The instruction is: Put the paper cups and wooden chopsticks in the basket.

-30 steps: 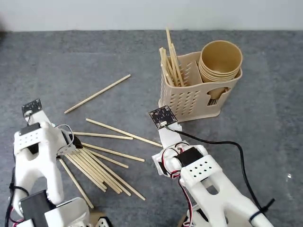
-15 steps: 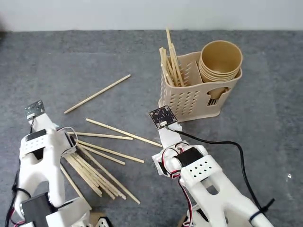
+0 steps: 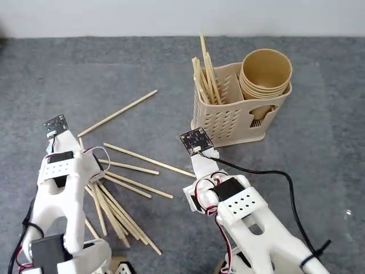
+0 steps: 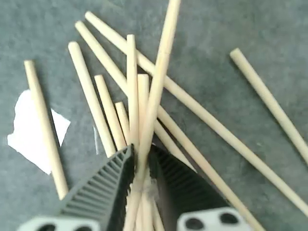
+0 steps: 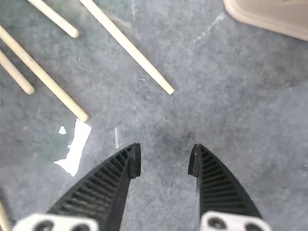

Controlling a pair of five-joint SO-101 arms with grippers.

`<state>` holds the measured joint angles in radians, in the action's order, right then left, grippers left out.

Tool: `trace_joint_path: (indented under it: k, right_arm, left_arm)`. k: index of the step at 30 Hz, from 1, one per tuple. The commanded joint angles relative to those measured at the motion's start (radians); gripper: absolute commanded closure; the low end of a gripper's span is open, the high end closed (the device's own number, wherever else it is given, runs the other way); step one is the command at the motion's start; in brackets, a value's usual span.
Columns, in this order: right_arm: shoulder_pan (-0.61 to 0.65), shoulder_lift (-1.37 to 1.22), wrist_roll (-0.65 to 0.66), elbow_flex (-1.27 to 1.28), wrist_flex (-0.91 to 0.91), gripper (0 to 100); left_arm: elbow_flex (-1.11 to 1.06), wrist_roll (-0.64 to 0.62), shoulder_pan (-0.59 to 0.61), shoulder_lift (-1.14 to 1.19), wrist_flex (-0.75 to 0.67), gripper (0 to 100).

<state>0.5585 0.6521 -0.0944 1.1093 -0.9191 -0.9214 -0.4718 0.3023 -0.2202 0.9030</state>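
Jaws of ribbed black plastic — left tight on round wooden chopsticks (image 4: pixel 158 84), right apart

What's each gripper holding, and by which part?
Left gripper is shut on a few pale wooden chopsticks, pinched close to one end. Right gripper is open and holds nothing.

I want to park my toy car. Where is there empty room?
Bare mat lies beyond the lone chopstick, left of the basket, and right of the basket. The chopstick pile in front is crowded.
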Motion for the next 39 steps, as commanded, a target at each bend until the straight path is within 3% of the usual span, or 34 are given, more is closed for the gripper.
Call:
trace_joint_path:
  k: [1, 5, 12, 17, 26, 33, 39]
  right_arm:
    - [-0.007, 0.022, 0.009, -0.008, -0.007, 81.6]
    - [-0.007, 0.022, 0.009, -0.008, -0.007, 81.6]
    - [-0.007, 0.022, 0.009, -0.008, -0.007, 81.6]
    - [-0.007, 0.022, 0.009, -0.008, -0.007, 81.6]
    - [-0.007, 0.031, 0.009, 0.006, -0.007, 81.6]
    - [-0.007, 0.031, 0.009, 0.006, -0.007, 81.6]
    - [-0.007, 0.031, 0.009, 0.006, -0.007, 81.6]
  left_arm:
    - [0.085, -0.051, -0.008, -0.018, -0.002, 99]
    - [0.151, -0.061, -0.009, -0.018, 0.035, 99]
    - [0.403, -0.08, -0.009, -0.018, 0.308, 99]
    - [0.578, -0.081, -0.011, -0.018, 0.414, 99]
    - [0.972, -0.083, -0.166, -0.018, 0.591, 99]
    - [1.198, -0.11, -0.307, -0.011, 0.571, 99]
    - [1.254, -0.11, -0.397, -0.011, 0.31, 99]
